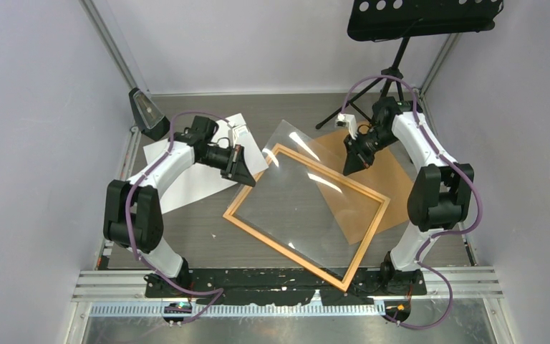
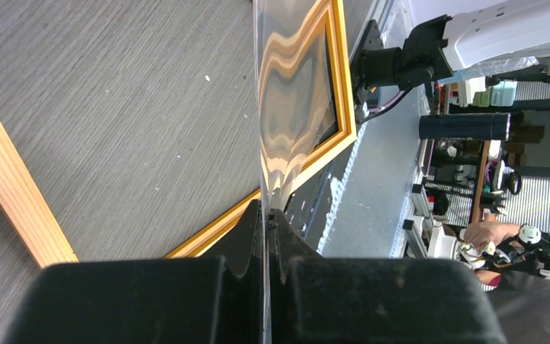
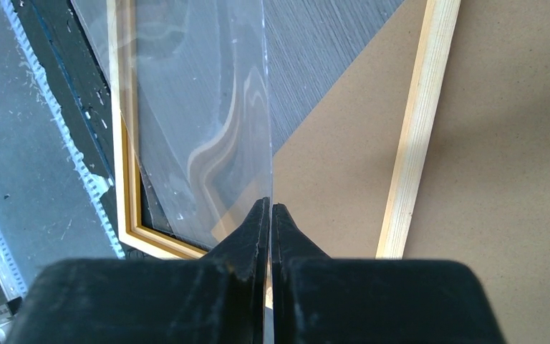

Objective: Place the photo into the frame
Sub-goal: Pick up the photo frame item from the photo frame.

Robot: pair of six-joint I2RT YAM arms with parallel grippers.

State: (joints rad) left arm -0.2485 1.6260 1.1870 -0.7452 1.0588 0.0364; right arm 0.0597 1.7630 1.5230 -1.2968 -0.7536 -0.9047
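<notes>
The orange frame lies flat at the table's middle, turned at an angle. Both grippers hold a clear sheet just above it. My left gripper is shut on the sheet's left edge, seen edge-on in the left wrist view, with the frame below. My right gripper is shut on the sheet's far right edge; the frame's rail runs beside it. The photo lies white side up at the left, under my left arm.
A brown backing board lies under the frame's right side and fills the right part of the right wrist view. A black music stand is at the back right. A black wedge-shaped object is at the back left. Walls close both sides.
</notes>
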